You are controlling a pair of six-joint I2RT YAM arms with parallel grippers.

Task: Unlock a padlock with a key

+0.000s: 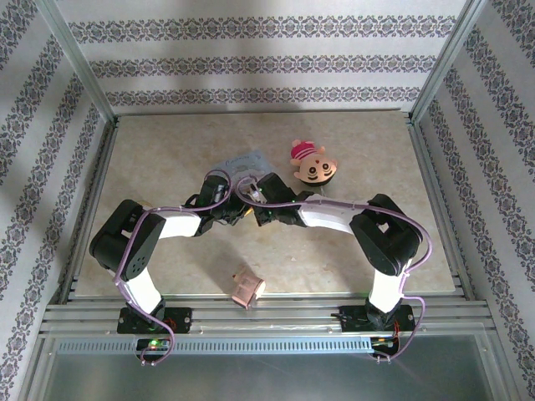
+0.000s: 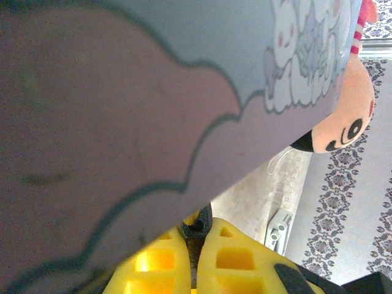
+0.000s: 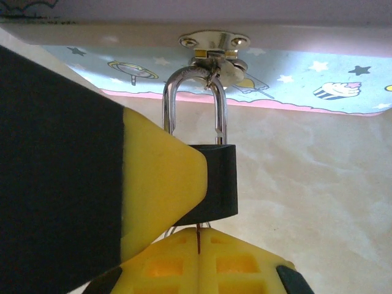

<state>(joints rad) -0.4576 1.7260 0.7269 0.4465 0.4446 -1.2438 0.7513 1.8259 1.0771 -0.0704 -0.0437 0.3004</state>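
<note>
The padlock [image 3: 219,180] hangs directly above the right end effector [image 3: 198,236]. Its dark body is just clear of the fingertips, and its silvery shackle [image 3: 171,92] is looped through a small metal hasp [image 3: 214,43] on the edge of the pale-blue cartoon-printed tin [image 3: 294,70]. The right end effector's yellow pads are pressed together on what looks like the key [image 3: 198,237]. It is seen edge-on as a thin dark sliver running up to the underside of the padlock, with fine wire loops beside it.

The left end effector [image 2: 196,236] comes in from the right end effector's left. In the right wrist view one of its pads [image 3: 159,184] lies against the near face of the padlock body and covers the left part of it. In the left wrist view its fingers are nearly closed, with a small dark piece pinched at their tips; this appears to be part of the key. The tin looms close above them.

From above, both end effectors meet at the near side of the tin, in the middle of the beige surface [image 1: 167,159]. A pink plush face [image 1: 313,165] lies beyond the right end effector, beside the tin. A pinkish-copper box [image 1: 247,286] sits well behind both end effectors, near the arm bases.
</note>
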